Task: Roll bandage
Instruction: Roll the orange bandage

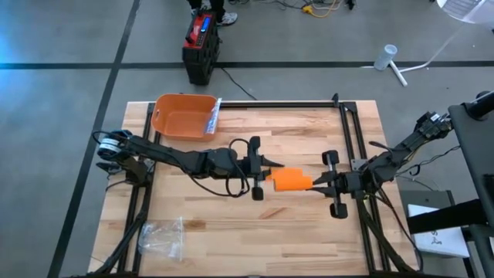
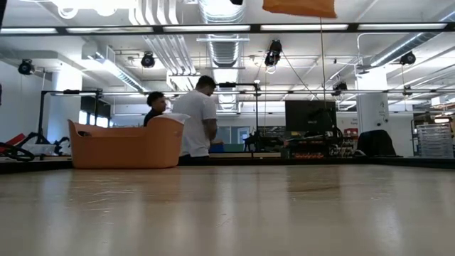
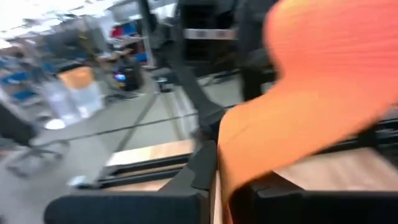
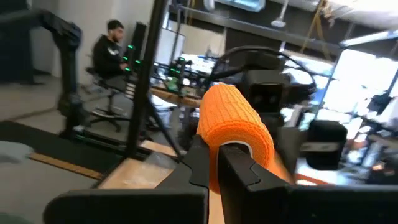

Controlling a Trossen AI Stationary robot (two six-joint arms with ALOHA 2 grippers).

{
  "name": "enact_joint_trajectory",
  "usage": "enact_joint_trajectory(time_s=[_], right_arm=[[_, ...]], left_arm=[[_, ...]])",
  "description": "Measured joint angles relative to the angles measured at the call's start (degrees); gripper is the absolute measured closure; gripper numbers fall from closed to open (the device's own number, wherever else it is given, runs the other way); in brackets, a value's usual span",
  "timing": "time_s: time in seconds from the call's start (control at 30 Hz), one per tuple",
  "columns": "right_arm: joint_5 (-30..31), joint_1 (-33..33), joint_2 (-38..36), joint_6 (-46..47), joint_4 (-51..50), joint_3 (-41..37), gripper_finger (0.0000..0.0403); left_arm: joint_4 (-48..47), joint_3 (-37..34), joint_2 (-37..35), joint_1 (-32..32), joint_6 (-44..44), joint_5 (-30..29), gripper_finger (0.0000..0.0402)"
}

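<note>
An orange bandage [image 1: 292,181] hangs in the air over the table's middle, between my two grippers. In the low view only its lower edge [image 2: 298,7] shows, at the picture's top. My left gripper [image 1: 272,171] comes from the table's left and is shut on the bandage's unrolled strip [image 3: 323,81]. My right gripper [image 1: 315,184] comes from the table's right and is shut on the rolled part [image 4: 233,121], which has a white core. My left gripper pinches the loose strip [image 3: 229,177] between its two fingers, pointing level from the table's left. The strip widens beyond the fingers and runs off toward the roll, clear of the table. One layer or several, I cannot tell. My right gripper holds the roll by the end that faces it, at the white core [image 4: 235,148], with its fingers [image 4: 202,158] pointing about level from the table's right. Whether one finger is inside the core, I cannot tell. The roll is lifted clear and sticks out beyond the fingertips.
An orange bin [image 1: 184,116] with a packet on its rim stands at the table's far left. A clear plastic bag [image 1: 162,236] lies near the front left corner. A black frame [image 1: 347,123] runs along the table's edges. People show in the room behind.
</note>
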Motion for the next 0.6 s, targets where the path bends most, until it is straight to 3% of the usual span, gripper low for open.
enact_joint_trajectory(time_s=[0.2, 0.6], right_arm=[[-2.0, -0.1, 0.6, 7.5, -3.4, 0.0, 0.0400], [-2.0, -2.1, 4.4, 23.7, -10.1, 0.0, 0.0396]], left_arm=[[0.8, 1.8, -0.6, 0.0, 8.9, -6.6, 0.0399], [-14.3, 16.8, -1.0, -1.3, 19.4, -7.2, 0.0401]])
